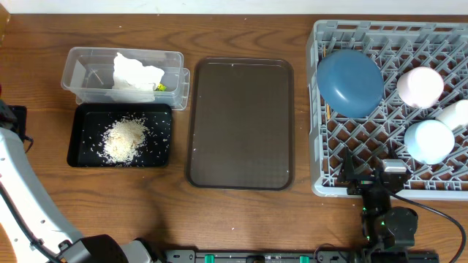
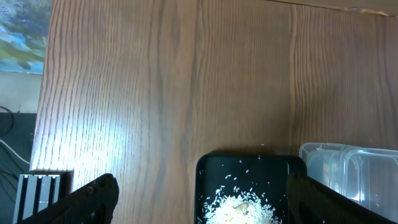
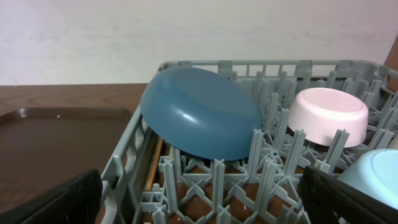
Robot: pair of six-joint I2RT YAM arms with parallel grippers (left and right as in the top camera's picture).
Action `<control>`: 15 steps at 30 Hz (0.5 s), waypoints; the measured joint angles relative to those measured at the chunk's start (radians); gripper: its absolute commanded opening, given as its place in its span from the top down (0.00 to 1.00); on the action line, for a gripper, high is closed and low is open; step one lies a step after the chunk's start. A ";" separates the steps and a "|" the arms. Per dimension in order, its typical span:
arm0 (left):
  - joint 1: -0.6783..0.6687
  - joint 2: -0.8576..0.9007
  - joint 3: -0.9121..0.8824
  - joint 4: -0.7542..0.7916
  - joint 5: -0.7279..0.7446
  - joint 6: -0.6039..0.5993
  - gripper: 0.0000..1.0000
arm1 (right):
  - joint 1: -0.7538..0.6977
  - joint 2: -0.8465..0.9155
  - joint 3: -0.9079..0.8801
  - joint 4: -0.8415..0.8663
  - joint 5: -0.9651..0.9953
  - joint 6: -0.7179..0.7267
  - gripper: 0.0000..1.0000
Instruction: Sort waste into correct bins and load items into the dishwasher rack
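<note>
The clear tub (image 1: 88,73) holds crumpled white tissue (image 1: 135,71) and a bit of printed wrapper (image 1: 160,88). In front of it, the black tray (image 1: 84,120) carries a heap of rice scraps (image 1: 124,139). In the grey rack (image 1: 316,109) stand the dark blue plate (image 1: 349,82), a pale pink bowl (image 1: 420,86), a light blue bowl (image 1: 428,140) and a pale cup (image 1: 455,113). Chopsticks (image 3: 154,163) lie along the rack's left wall. My left gripper (image 2: 202,208) is open to the left of the black tray (image 2: 249,165). My right gripper (image 3: 202,205) is open at the rack's near edge, holding nothing.
A large brown serving tray (image 1: 240,123) lies between the bins and the rack, with nothing on it. The left arm's white link (image 1: 22,197) runs along the table's left side. The right arm's base and cable (image 1: 387,219) sit in front of the rack.
</note>
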 measured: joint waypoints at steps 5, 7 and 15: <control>0.000 0.000 0.000 0.000 0.000 0.000 0.11 | 0.000 0.000 0.000 0.000 0.000 -0.001 0.01; 0.000 0.000 0.000 0.000 0.000 0.000 0.11 | 0.000 0.000 0.000 0.000 0.000 -0.001 0.01; 0.000 0.000 0.000 0.000 0.000 0.000 0.11 | 0.000 0.000 0.000 0.000 0.000 -0.001 0.01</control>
